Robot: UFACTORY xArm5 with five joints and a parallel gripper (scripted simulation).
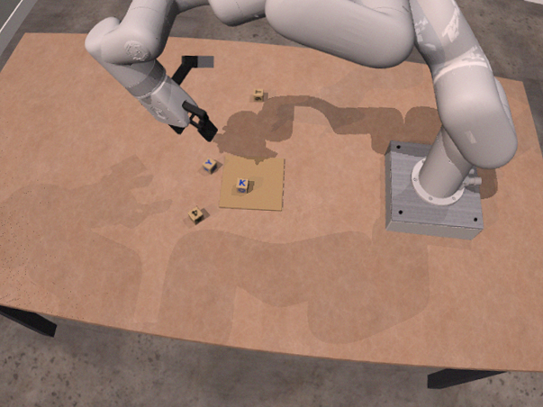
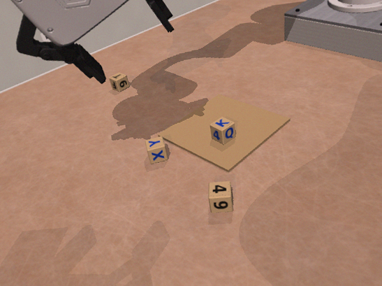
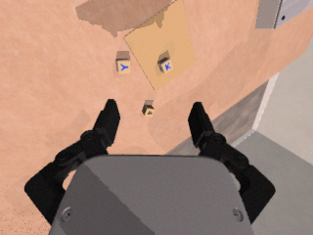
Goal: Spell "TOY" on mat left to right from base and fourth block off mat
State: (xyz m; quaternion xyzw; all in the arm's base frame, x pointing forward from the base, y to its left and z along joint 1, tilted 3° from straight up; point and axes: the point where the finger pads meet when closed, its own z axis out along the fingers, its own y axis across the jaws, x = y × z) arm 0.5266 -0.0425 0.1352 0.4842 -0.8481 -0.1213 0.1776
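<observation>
Currently before you: one gripper [image 1: 210,98] [image 2: 138,55] [image 3: 155,109], fingers spread wide and grasping nothing, raised above the table [image 1: 268,275] [image 2: 81,192] [image 3: 29,98]. One mat [image 1: 267,192] [image 2: 250,120] [image 3: 178,36], flat, bearing your K-topped block [image 1: 242,185] [image 2: 222,130] [image 3: 166,65]. Off the mat: your Y-topped block [image 1: 209,165] [image 2: 156,150] [image 3: 123,67], just beside it; a 4-topped block [image 1: 195,215] [image 2: 221,197] [image 3: 149,112], near; another block [image 1: 258,95] [image 2: 119,82], well apart, showing a 6 on its side.

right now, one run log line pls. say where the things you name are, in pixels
hand [image 1: 202,98] [image 2: 137,55] [image 3: 155,109]: open, empty | K block [image 1: 242,185] [image 2: 222,129] [image 3: 166,65]: on mat [image 1: 267,193] [image 2: 253,118] [image 3: 181,41] | Y block [image 1: 209,165] [image 2: 156,150] [image 3: 123,66]: off mat | TOY: unspelled
</observation>
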